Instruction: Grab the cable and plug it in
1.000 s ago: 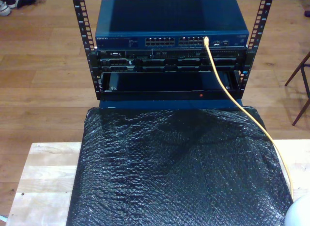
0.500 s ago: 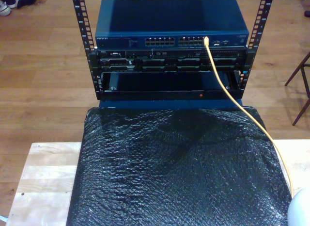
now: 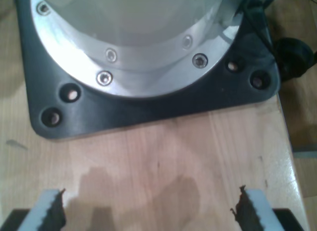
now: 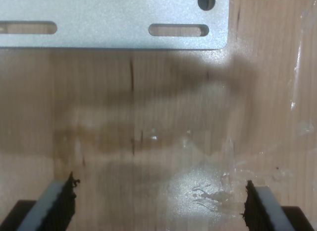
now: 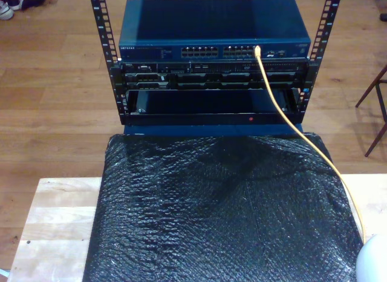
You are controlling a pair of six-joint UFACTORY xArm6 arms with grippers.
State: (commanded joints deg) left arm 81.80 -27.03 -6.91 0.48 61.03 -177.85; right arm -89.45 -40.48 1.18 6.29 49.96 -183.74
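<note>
Plugging looks done, cable (image 5: 284, 109) seated in the switch (image 5: 214, 34) at upper frame, so keep both empty pincers, first (image 3: 148, 211) and second (image 4: 161, 208), spread.

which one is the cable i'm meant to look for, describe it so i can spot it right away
Find the blue network switch atop the black rack at the far end of the exterior view. The cable leaves a port near the switch's right end in that view and trails over the black sheet. It is the only thin yellow-orange line.
</note>
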